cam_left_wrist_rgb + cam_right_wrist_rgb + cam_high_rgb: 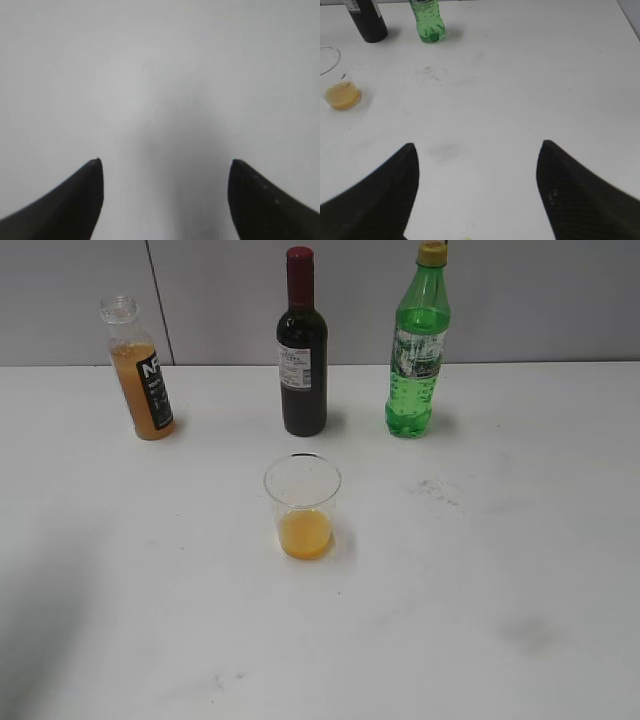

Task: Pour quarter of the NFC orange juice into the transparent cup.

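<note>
A dark wine bottle (302, 350) with a red capsule and white label stands upright at the back of the white desk (500, 570); a green soda bottle (417, 345) with a yellowish cap stands upright to its right, well apart; faint grey smudges mark the desk.

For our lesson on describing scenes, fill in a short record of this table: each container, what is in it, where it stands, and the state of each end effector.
NFC orange juice: uncapped, part full, back left
transparent cup: upright, centre, some orange liquid at the bottom
wine bottle: capped, back centre
green soda bottle: capped, back right
left end effector: open, holding nothing
right end effector: open, holding nothing
table: white, faintly smudged
</note>
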`<control>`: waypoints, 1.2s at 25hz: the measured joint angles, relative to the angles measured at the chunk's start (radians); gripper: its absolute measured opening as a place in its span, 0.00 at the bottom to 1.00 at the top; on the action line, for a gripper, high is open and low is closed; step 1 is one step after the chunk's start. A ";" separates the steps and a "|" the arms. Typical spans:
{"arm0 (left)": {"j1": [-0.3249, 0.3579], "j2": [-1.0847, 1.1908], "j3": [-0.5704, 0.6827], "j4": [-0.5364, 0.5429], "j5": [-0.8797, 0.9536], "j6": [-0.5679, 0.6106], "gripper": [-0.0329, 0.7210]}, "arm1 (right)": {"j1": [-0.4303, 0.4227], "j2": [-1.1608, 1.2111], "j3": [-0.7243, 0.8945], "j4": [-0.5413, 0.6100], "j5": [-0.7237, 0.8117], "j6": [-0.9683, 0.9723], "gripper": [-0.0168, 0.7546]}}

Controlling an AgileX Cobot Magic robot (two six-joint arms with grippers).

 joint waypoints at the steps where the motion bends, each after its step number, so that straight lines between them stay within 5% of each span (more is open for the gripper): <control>1: 0.002 -0.017 0.000 0.034 0.038 -0.011 0.82 | 0.000 0.000 0.000 0.000 0.000 0.000 0.75; 5: 0.003 -0.134 0.048 0.093 0.060 -0.022 0.82 | 0.000 0.000 0.000 0.000 0.000 0.000 0.75; 17: 0.003 -0.623 0.452 0.054 0.041 -0.067 0.82 | 0.000 0.000 0.000 0.000 0.000 0.000 0.75; 30: 0.003 -1.123 0.587 0.064 0.055 -0.085 0.80 | 0.000 0.000 0.000 0.000 0.000 0.000 0.75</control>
